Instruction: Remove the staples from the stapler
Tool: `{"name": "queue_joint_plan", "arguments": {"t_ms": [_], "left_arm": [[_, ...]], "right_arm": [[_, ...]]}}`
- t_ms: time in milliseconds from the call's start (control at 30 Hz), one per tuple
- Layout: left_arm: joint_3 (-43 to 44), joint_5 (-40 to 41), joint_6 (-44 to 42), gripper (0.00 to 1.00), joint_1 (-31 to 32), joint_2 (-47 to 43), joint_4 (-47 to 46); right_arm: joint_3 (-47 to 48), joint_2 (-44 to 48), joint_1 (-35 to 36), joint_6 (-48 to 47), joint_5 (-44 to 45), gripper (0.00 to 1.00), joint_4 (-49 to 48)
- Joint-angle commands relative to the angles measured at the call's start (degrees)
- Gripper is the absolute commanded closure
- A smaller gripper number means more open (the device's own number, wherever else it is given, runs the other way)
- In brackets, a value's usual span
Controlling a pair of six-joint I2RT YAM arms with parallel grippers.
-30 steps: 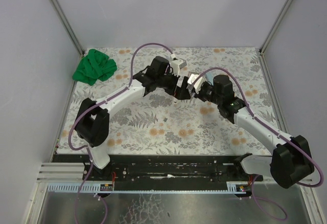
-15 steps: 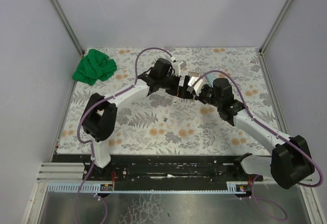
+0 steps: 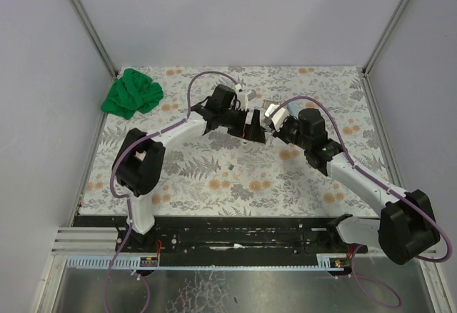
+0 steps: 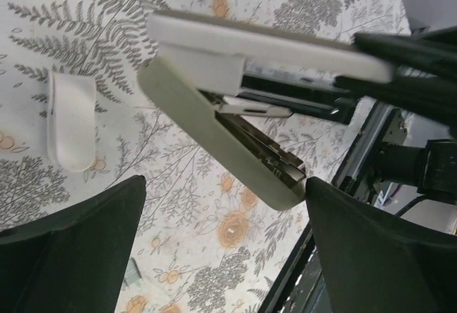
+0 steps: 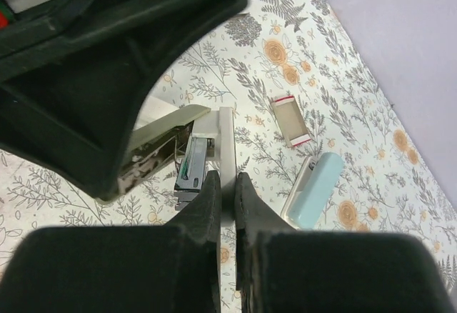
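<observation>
Swinging its elbow inward since a second ago, the left arm [image 3: 171, 131] holds the left gripper [image 4: 225, 184] spread wide on either side of the hinged-open stapler [image 4: 187, 100]. The right gripper [image 5: 227, 184] pinches the stapler's white top arm. The staples [image 3: 230, 164], a tiny grey bit, lie on the floral cloth [image 3: 200, 184] nearer the bases, well apart from it.

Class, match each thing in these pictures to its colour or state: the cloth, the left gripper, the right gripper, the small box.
Things:
1 cloth
2 left gripper
3 right gripper
4 small box

Colour or state:
a shut on the stapler
b red at both ends
c green
d open

Pairs: 1-c, 2-d, 3-a, 4-b
</observation>
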State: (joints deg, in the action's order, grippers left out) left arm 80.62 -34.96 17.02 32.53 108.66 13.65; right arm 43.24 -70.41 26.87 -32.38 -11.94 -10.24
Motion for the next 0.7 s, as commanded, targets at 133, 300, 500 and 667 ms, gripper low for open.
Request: {"name": "queue_joint_plan", "arguments": {"t_ms": [133, 300, 500, 667], "left_arm": [[-1.93, 6.03, -9.01, 0.12, -1.95, -0.69, 0.87], [-2.04, 7.41, -11.51, 0.17, -2.85, -0.68, 1.19], [-4.75, 8.95, -16.93, 0.2, -3.25, -2.87, 0.51], [-6.91, 8.59, -19.95, 0.21, -3.39, -5.05, -0.64]], "right_arm": [[6.14, 3.18, -0.13, 2.3, -6.98, 1.0, 1.94], [7.55, 3.8, -0.17, 2.15, -11.18, 1.0, 5.51], [7.77, 4.62, -0.57, 1.85, -13.1, 1.0, 6.72], [7.13, 4.43, -0.55, 1.03, -13.96, 1.0, 6.57]]}}
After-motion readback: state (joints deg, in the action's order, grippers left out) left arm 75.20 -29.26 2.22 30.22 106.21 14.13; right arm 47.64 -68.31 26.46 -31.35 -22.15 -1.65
